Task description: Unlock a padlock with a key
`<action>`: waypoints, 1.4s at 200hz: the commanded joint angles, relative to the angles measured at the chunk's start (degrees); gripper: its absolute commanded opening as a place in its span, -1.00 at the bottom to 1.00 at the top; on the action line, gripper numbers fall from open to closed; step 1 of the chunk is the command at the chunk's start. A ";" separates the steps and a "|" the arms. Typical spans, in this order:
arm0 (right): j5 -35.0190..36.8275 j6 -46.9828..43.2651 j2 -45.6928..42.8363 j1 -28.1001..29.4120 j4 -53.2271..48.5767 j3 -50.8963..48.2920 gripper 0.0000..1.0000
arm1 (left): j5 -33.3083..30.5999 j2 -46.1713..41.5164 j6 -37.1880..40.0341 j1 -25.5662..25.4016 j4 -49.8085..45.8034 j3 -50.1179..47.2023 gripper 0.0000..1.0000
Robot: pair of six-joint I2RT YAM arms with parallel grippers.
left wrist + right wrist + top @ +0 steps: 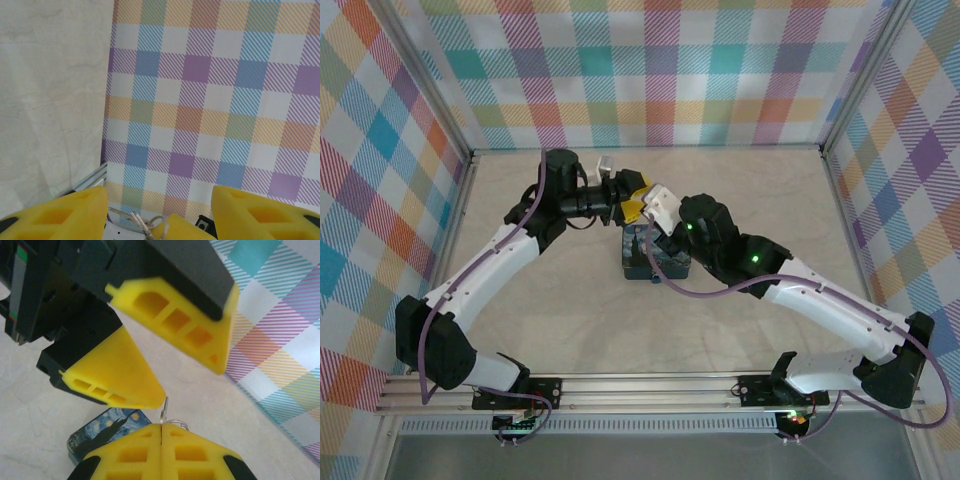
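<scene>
Top view, left gripper [636, 198] hovered above dark box [655, 262] mid tabletop [540, 320], left wrist view, its yellow fingers [65, 212] partly apart, nothing gripped, right wrist view, right gripper [161, 429] pinched shut on key [164, 409], blade upright, dark box just below.

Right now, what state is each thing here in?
left tool: open, jaws apart, near the key
right tool: shut, pinching the key
key: held, sticking up, seen edge-on
printed box: resting on the table, under both tools
</scene>
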 commanded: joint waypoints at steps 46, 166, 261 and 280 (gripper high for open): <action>3.15 -6.30 1.94 2.31 4.11 1.98 -1.00 | 3.05 1.33 0.15 -0.41 -2.36 2.87 -0.04; 9.45 -15.44 2.43 5.97 5.94 -0.55 -1.00 | 2.05 2.99 2.97 0.30 -7.33 3.35 -0.68; 9.73 -10.89 1.20 6.52 4.23 -0.86 -0.48 | -0.11 3.30 7.47 0.39 -10.89 5.03 -1.00; 7.74 -3.71 -0.69 6.08 2.61 -1.39 -0.22 | -3.85 3.27 13.88 0.48 -18.31 7.24 -1.00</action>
